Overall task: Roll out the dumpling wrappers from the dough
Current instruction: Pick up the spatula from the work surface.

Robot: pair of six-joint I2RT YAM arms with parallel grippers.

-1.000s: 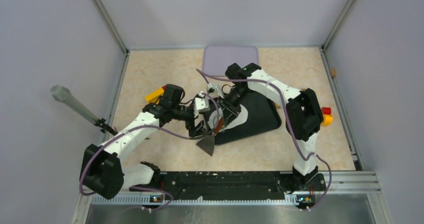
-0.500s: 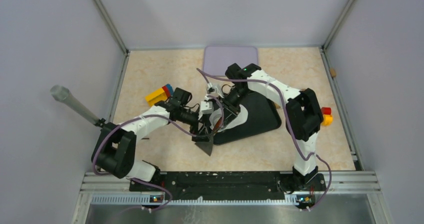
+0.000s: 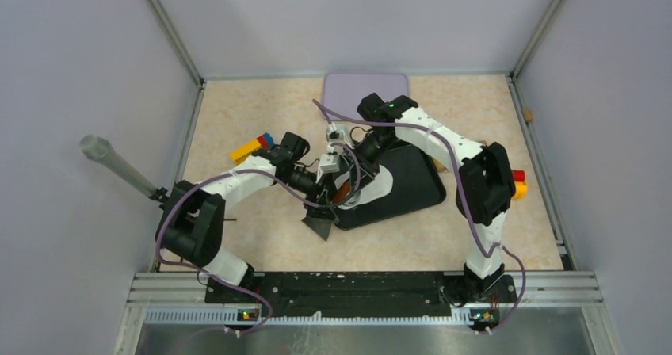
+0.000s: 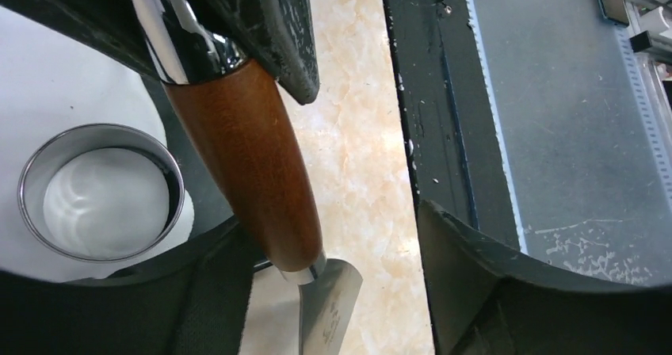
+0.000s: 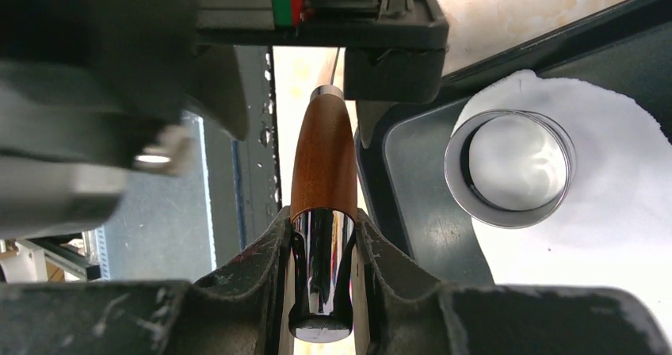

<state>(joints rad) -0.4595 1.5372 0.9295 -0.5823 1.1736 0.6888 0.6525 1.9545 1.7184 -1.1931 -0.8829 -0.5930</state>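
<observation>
The dough (image 3: 380,185) lies as a flattened white sheet (image 5: 626,212) on the black tray (image 3: 416,188). A metal ring cutter (image 5: 509,169) (image 4: 101,192) stands on it, enclosing a round of dough. No loose dumpling wrappers are in view. My right gripper (image 5: 321,222) (image 3: 349,182) is shut on the chrome end of a scraper's wooden handle (image 5: 323,157). The scraper blade (image 3: 321,227) (image 4: 329,307) hangs over the table off the tray's left corner. My left gripper (image 4: 329,232) (image 3: 320,202) is open astride the handle (image 4: 246,157) near the blade, with its right finger (image 4: 475,276) well apart from it.
A purple mat (image 3: 366,92) lies at the back. Coloured blocks (image 3: 252,147) sit behind my left arm, and red and yellow blocks (image 3: 518,182) beside my right arm. A grey cylinder (image 3: 119,165) juts from the left wall. A black rail (image 3: 341,284) runs along the front.
My left arm has swung in towards the scraper, bringing its jaws round the handle, and they have narrowed slightly. The right gripper keeps its hold; the scraper has shifted a little.
</observation>
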